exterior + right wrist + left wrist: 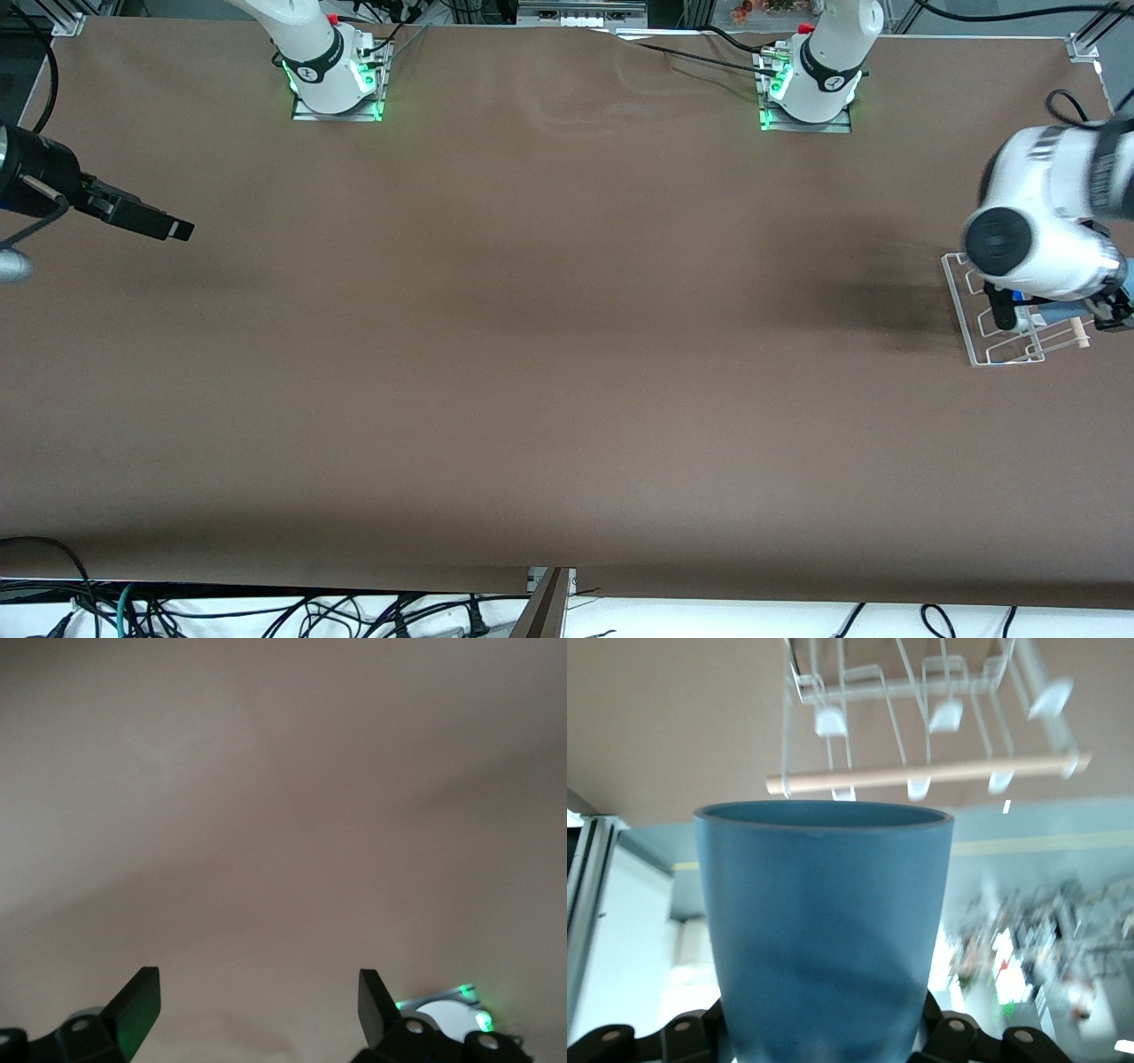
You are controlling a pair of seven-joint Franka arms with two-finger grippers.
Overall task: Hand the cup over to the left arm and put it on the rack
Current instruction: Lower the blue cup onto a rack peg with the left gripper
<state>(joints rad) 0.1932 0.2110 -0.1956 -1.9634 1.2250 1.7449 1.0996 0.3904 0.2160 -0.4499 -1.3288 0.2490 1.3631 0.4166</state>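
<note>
Cup in left gripper over rack

Two white arms, bases on metal plates, lit green at the foot; black joint bands, red fittings, black cables trailing. Left arm: white casing, round black joint cap. Right arm: black wrist. Both grippers black, pale screws at the finger mounts.

cup base cut off, rack partly hidden by left arm
</note>
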